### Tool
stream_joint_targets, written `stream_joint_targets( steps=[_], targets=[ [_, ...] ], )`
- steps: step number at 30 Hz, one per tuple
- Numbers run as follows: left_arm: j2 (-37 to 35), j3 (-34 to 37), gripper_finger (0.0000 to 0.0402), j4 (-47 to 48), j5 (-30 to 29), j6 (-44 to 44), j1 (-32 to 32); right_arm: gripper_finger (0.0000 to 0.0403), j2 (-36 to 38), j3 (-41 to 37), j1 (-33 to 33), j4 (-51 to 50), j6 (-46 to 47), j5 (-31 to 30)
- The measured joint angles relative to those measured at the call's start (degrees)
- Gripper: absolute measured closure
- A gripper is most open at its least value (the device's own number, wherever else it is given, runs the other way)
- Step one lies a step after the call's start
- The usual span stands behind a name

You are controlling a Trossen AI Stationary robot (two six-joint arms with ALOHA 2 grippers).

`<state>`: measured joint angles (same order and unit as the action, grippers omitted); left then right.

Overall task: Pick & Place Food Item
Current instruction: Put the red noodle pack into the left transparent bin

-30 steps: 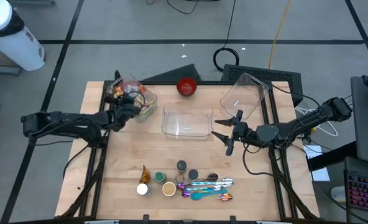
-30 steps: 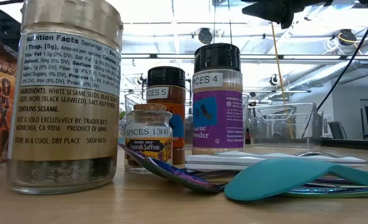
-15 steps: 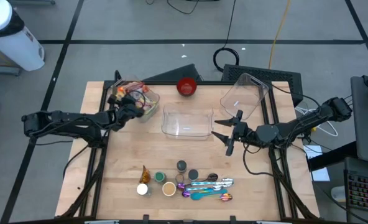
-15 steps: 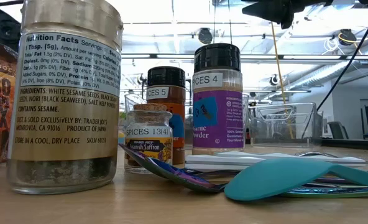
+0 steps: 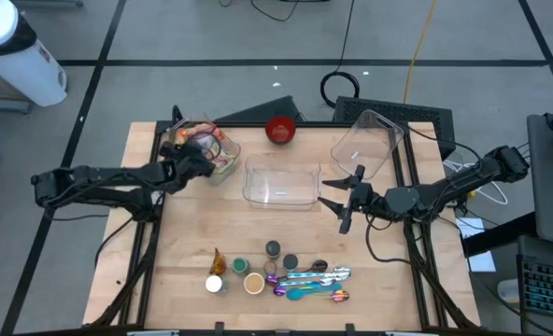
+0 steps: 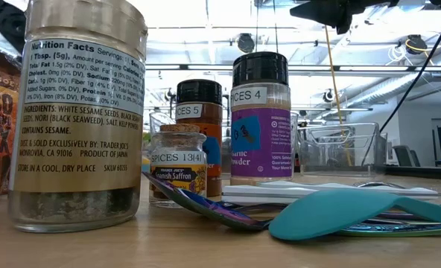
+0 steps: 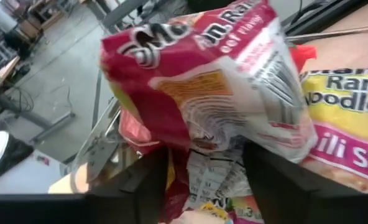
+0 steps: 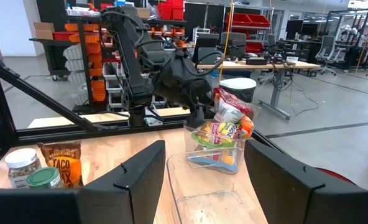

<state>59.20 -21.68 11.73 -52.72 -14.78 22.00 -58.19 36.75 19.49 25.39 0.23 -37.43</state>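
A clear bin (image 5: 219, 157) at the table's far left holds several food packets. On top lies a red ramen packet (image 7: 196, 74), and beside it a yellow one (image 7: 345, 124). My left gripper (image 5: 199, 161) is at the bin's near-left side. It is open, with a finger (image 7: 148, 183) on either side of the red packet's crimped near end. My right gripper (image 5: 338, 201) hangs open above the table's right half with nothing between its fingers; it faces the bin of packets (image 8: 224, 140) and the left arm (image 8: 178, 78). My left gripper has its open fingers on either side of the red ramen packet's crimped end (image 7: 209, 168), coming at it on a slant from the near left. I cannot tell whether they touch it. The packet rests on the other packets in the bin.
An empty clear container (image 5: 281, 182) stands mid-table, and a second, tilted one (image 5: 365, 145) at the far right. A red bowl (image 5: 280, 130) sits at the far edge. Spice jars (image 6: 259, 119) and coloured spoons (image 5: 309, 280) crowd the near edge.
My left gripper has stayed at the bin while its wrist has rolled and tipped. The packets in the bin have shifted, and the red one now lies on top.
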Motion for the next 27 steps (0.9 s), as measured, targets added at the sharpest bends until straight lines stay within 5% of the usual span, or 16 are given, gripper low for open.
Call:
stream_joint_targets(
  steps=[6,22,27],
  targets=[
    [0.0,-4.9,0.0138,3.8,-0.2,0.7,0.2,0.0190,0.0,0.0,0.0,-0.1,0.0,0.0],
    [0.0,-18.9,0.0135,16.2,0.5,-0.4,0.2,0.0190,0.0,0.0,0.0,-0.4,0.0,0.1],
    [0.0,-19.9,0.0135,13.1,10.1,-7.0,0.1,0.0190,0.0,0.0,0.0,-0.4,0.0,0.2]
  ],
)
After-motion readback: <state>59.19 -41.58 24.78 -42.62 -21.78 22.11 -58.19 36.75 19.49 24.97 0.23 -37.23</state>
